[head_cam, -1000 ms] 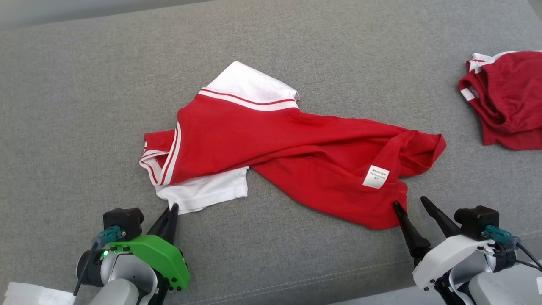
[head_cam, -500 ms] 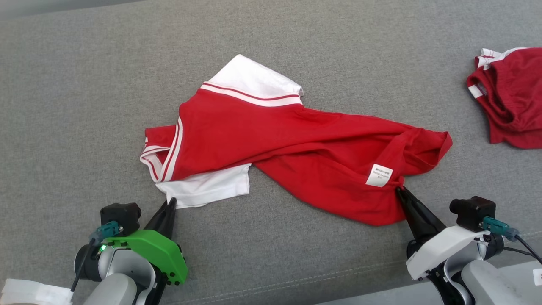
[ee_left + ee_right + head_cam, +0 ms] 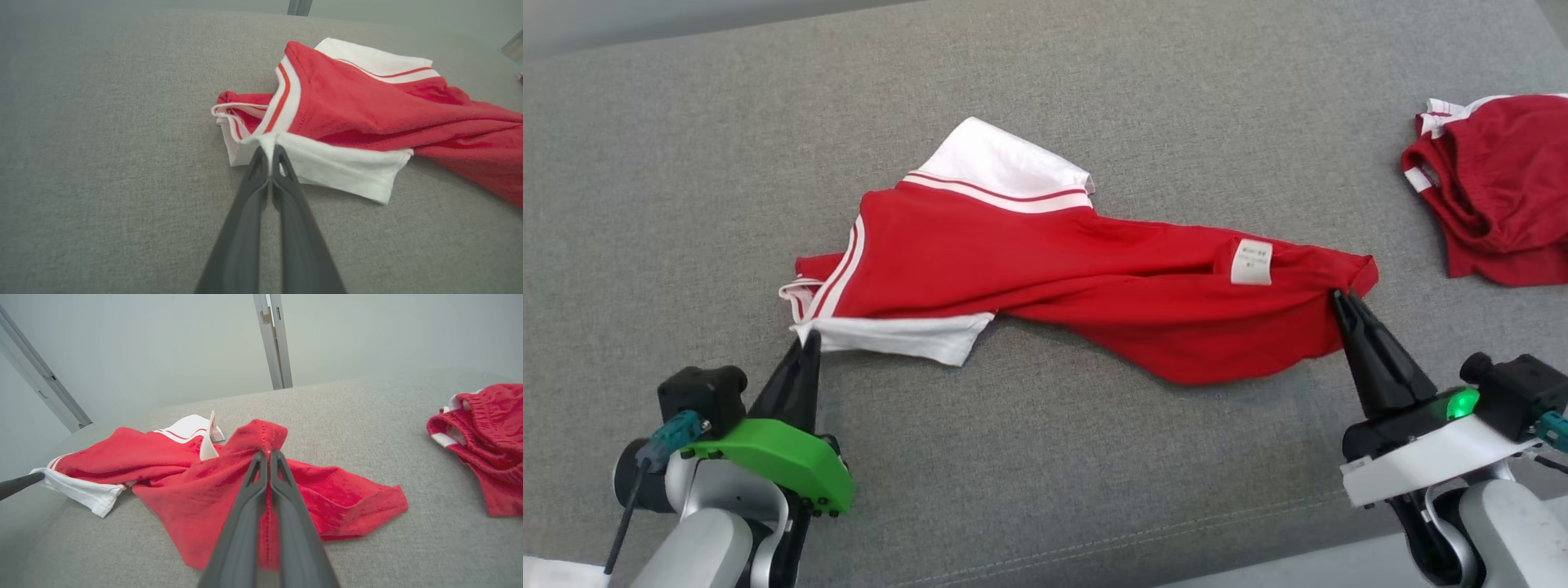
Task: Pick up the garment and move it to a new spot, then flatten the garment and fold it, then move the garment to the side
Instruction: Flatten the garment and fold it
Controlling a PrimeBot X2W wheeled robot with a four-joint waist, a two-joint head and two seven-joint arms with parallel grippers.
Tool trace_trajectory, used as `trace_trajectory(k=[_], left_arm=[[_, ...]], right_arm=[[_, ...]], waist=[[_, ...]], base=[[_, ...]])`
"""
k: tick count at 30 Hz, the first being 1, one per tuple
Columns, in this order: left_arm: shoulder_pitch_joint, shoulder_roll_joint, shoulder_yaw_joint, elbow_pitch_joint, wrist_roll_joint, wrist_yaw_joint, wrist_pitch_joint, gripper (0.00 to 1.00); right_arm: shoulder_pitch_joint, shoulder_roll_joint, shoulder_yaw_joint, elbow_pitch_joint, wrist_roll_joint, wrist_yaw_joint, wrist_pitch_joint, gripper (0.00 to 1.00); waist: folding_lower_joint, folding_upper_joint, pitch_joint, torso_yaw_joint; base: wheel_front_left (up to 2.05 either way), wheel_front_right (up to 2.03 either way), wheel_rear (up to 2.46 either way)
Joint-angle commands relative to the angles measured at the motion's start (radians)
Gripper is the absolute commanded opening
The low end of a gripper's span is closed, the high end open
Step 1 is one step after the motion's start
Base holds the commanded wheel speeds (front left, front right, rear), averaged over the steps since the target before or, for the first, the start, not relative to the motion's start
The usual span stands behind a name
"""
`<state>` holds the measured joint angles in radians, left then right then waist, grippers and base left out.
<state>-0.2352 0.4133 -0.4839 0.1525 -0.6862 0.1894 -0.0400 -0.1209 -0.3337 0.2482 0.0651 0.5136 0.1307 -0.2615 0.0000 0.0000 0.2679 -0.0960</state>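
The garment [image 3: 1045, 269] is a red shirt with white sleeves and striped trim, stretched across the grey cushion between my two grippers. My left gripper [image 3: 809, 336] is shut on the white sleeve corner [image 3: 269, 141] at the shirt's left end. At the right end my right gripper [image 3: 1342, 296] is shut on the red hem [image 3: 265, 445], which is lifted off the cushion. A white care label [image 3: 1251, 261] stands up near that raised edge. Part of the red body [image 3: 253, 498] sags onto the surface between the two grips.
A second, darker red garment [image 3: 1494, 188] with white trim lies bunched at the far right. The grey cushion [image 3: 686, 180] stretches wide to the left and behind. A seam and the front edge [image 3: 1094, 547] run below the grippers. A metal frame post [image 3: 273, 339] stands behind.
My right gripper closed on the red hem and lifted it up and to the right. The left gripper, shut all along, pulled its sleeve corner leftward.
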Motion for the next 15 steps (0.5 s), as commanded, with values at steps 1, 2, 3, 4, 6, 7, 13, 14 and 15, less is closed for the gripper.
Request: trace_trajectory(k=[1,2,3,4,6,7,13,14,15], left_arm=[[0.010,0.012,0.006,-0.018,0.006,0.010,-0.006,0.00],[0.011,0.019,0.013,-0.051,0.014,0.019,-0.012,0.00],[0.009,0.028,0.021,-0.086,0.020,0.029,-0.015,0.00],[0.006,0.041,0.026,-0.119,0.028,0.038,-0.014,0.00],[-0.009,0.059,0.042,-0.195,0.039,0.055,-0.010,0.00],[-0.021,0.070,0.049,-0.232,0.047,0.060,-0.005,0.00],[-0.180,0.136,0.103,-0.441,0.100,0.078,0.036,0.00],[-0.215,0.141,0.111,-0.461,0.109,0.077,0.042,0.00],[-0.250,0.143,0.115,-0.476,0.113,0.074,0.048,0.00]], right_arm=[[0.011,0.000,-0.012,-0.018,-0.013,0.000,-0.003,0.00],[0.014,0.002,-0.031,-0.049,-0.026,0.000,-0.003,0.00],[0.013,0.005,-0.053,-0.078,-0.042,0.000,-0.003,0.00],[0.007,0.008,-0.072,-0.101,-0.056,0.000,-0.003,0.00],[-0.026,0.014,-0.106,-0.145,-0.081,0.000,-0.003,0.00],[-0.042,0.014,-0.121,-0.158,-0.089,0.000,0.001,0.00],[-0.230,-0.001,-0.180,-0.219,-0.139,0.000,0.051,0.00],[-0.262,-0.007,-0.180,-0.218,-0.142,0.000,0.062,0.00],[-0.292,-0.014,-0.179,-0.214,-0.144,0.000,0.070,0.00]], waist=[[0.0000,0.0000,-0.008,0.001],[0.0000,0.0000,-0.014,0.003],[0.0000,0.0000,-0.019,0.006],[0.0000,0.0000,-0.025,0.008],[0.0000,0.0000,-0.038,0.011],[0.0000,0.0000,-0.044,0.014],[0.0000,0.0000,-0.081,0.044],[0.0000,0.0000,-0.086,0.048],[0.0000,0.0000,-0.092,0.051]], base=[[0.00,0.00,0.00],[0.00,0.00,0.00],[0.00,0.00,0.00],[0.00,0.00,0.00],[0.00,0.00,0.00],[0.00,0.00,0.00],[0.00,0.00,0.00],[0.00,0.00,0.00],[0.00,0.00,0.00]])
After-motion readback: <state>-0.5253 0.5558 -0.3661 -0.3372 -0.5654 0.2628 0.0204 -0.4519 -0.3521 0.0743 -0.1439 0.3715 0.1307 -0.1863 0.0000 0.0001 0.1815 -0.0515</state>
